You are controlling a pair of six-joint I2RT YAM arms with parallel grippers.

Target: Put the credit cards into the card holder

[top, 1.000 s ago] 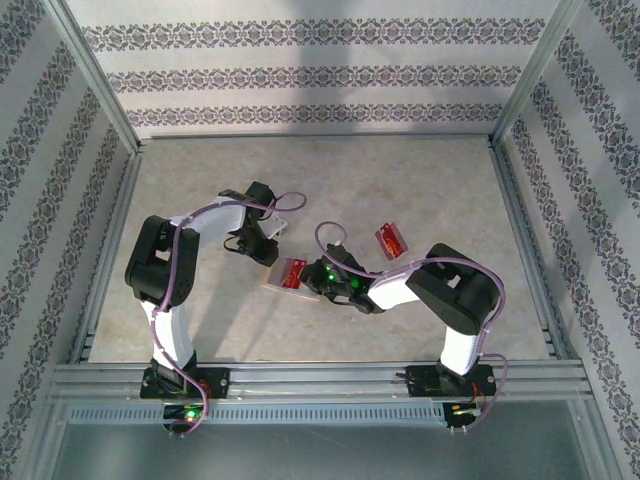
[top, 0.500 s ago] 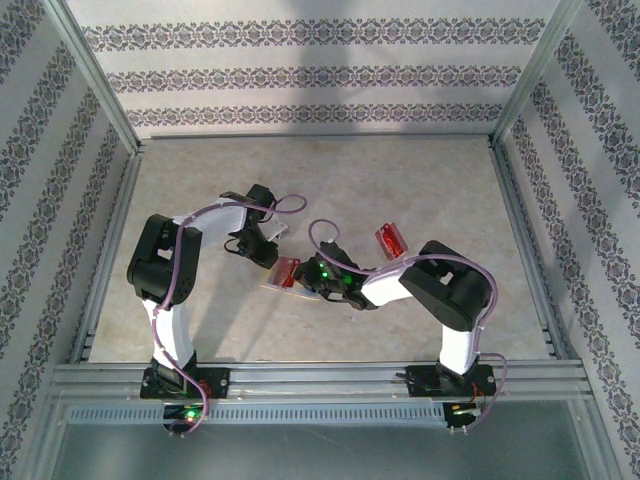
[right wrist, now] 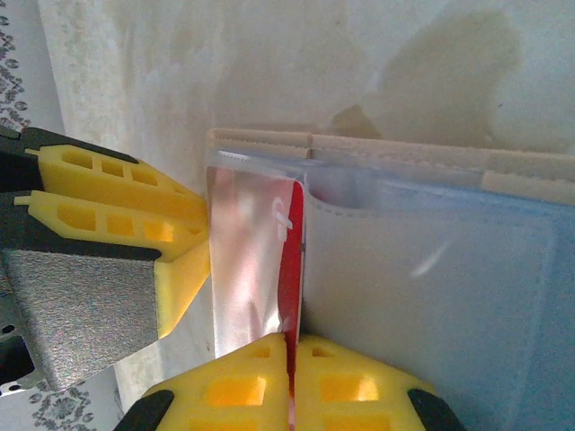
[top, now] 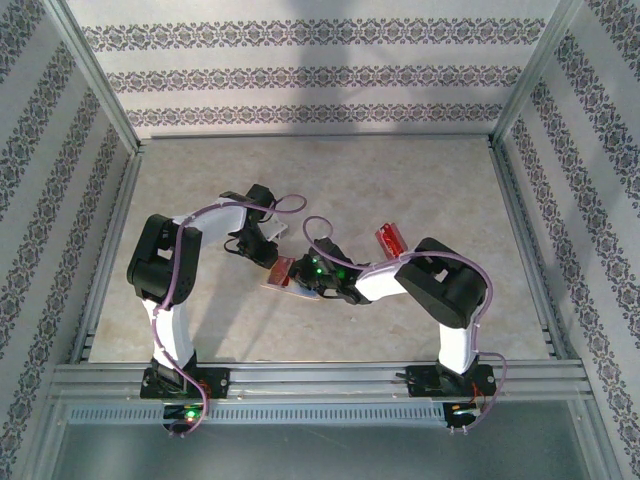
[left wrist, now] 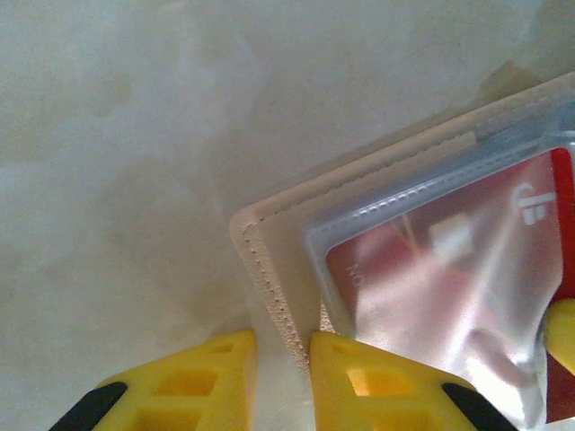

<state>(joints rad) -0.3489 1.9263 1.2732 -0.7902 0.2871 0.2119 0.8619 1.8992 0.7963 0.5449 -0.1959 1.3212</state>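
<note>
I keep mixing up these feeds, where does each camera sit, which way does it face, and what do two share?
Top external: above and behind the arms, facing down on the table; both arms whole, left gripper and right gripper meeting at the card holder.
Left wrist: on the left arm, facing down past its fingers part open at the card holder's edge.
Right wrist: on the right arm, facing along its fingers, shut on a credit card.
Shared: both wrist views show card holder and credit card.
</note>
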